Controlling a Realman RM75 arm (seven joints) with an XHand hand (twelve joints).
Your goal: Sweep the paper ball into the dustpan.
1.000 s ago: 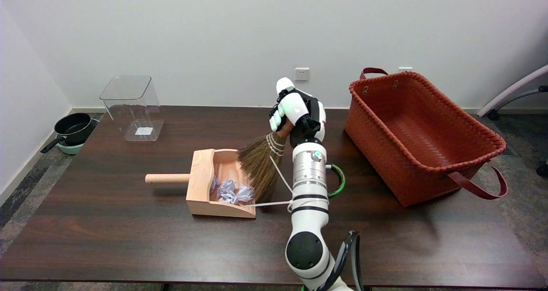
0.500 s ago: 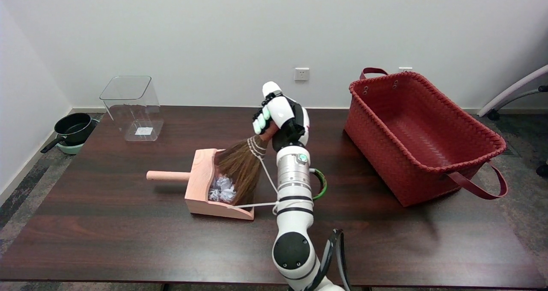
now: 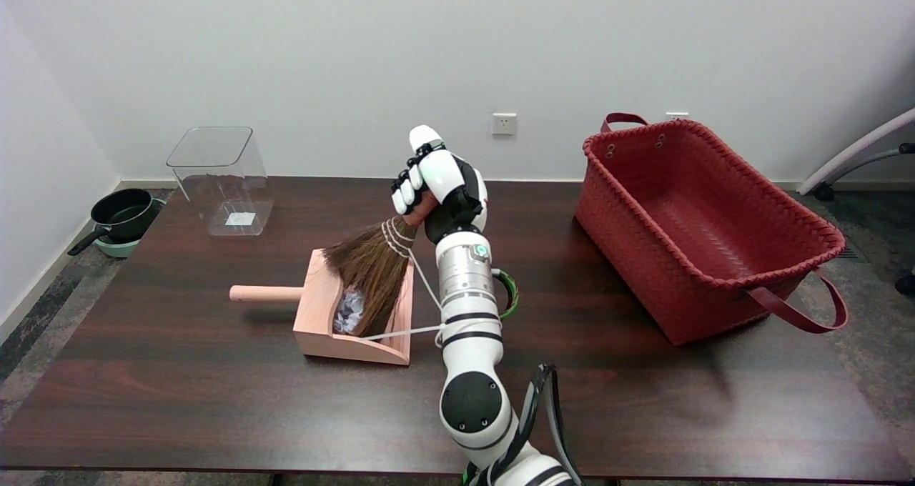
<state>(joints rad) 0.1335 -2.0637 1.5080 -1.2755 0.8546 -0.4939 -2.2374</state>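
Your right hand (image 3: 436, 186) holds the handle of the small broom (image 3: 372, 271), fingers wrapped around it, a little above the middle of the frame. The brown bristles reach down and left into the wooden dustpan (image 3: 325, 329), which lies on the dark tabletop (image 3: 179, 393) with its round handle pointing to the left. The paper ball (image 3: 349, 311) is inside the dustpan, partly hidden behind the bristles. A white string runs from the broom to your forearm.
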